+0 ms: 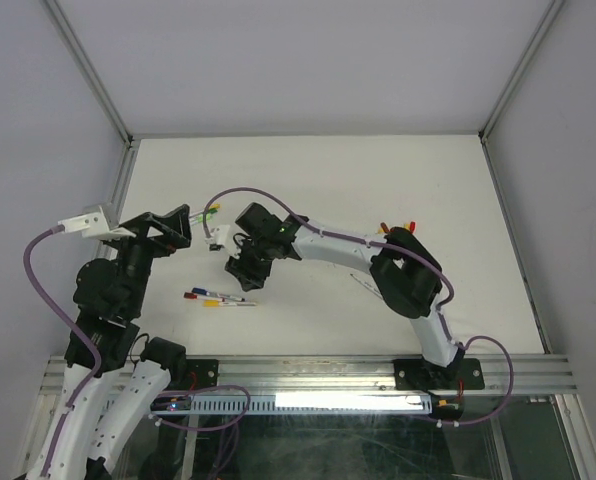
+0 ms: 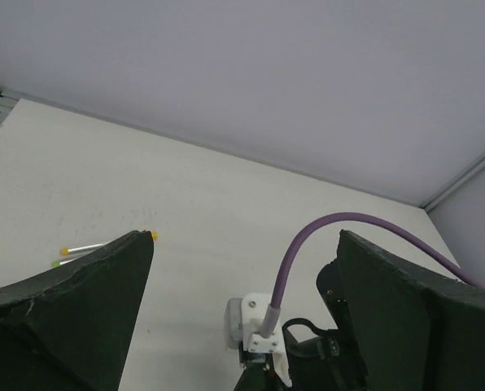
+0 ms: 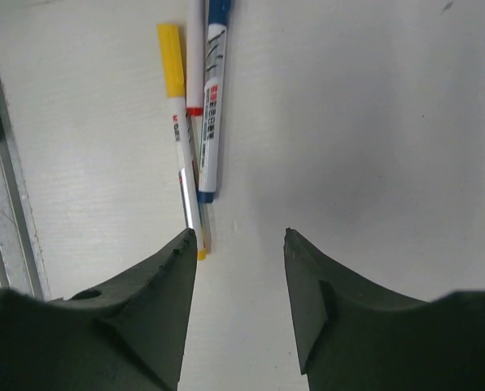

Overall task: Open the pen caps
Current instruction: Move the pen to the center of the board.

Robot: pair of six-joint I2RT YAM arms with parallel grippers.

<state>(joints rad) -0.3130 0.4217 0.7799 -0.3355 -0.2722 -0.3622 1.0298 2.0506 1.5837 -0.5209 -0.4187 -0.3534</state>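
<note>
Three pens [image 1: 219, 297] lie side by side on the white table [image 1: 308, 180]. In the right wrist view they are a pen with a yellow cap [image 3: 171, 50], a pen with a red band [image 3: 194, 57] and a blue-ended pen [image 3: 213, 106]. My right gripper [image 3: 239, 232] is open and empty, low over the table, its left fingertip just short of their near ends; it also shows in the top view [image 1: 242, 272]. My left gripper [image 1: 181, 228] is open and empty [image 2: 246, 236], raised. More pens with yellow and green ends [image 2: 81, 248] lie ahead on its left.
The right arm's white wrist camera and purple cable [image 2: 259, 326] sit between my left fingers' view. More pens with red and orange ends [image 1: 396, 226] and one pale pen [image 1: 362, 283] lie near the right arm. Grey walls enclose the table; a metal rail [image 1: 308, 372] runs along the front.
</note>
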